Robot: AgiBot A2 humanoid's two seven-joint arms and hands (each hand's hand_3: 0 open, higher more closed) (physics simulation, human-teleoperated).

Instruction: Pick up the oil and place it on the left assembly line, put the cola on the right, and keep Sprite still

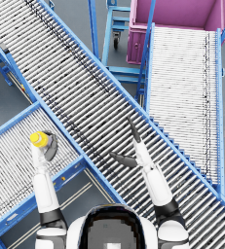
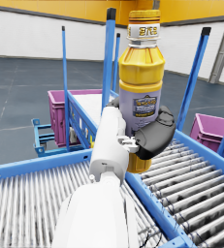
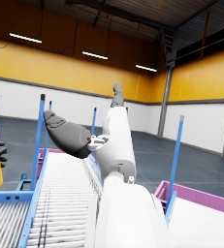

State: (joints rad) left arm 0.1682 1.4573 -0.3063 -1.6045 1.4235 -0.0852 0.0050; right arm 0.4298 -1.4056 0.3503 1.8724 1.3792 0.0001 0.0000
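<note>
Left wrist view: left hand [image 2: 153, 135] and left forearm [image 2: 108, 160] are covering the lower body of the oil [image 2: 141, 72]. The label [image 2: 143, 107] print is coming out too blurred to read. Whether the base is touching the rollers: it is not.

Head view: the oil is showing only its yellow cap [image 1: 38, 138], and the body is hiding beneath cap and hand. The top edge is cutting off the far pink bin [image 1: 182, 17].

Right wrist view: the picture's edge is cutting the oil to a narrow strip. The right hand [image 3: 72, 135] is partly hiding behind the right forearm [image 3: 120, 145], so the palm is not showing.
</note>
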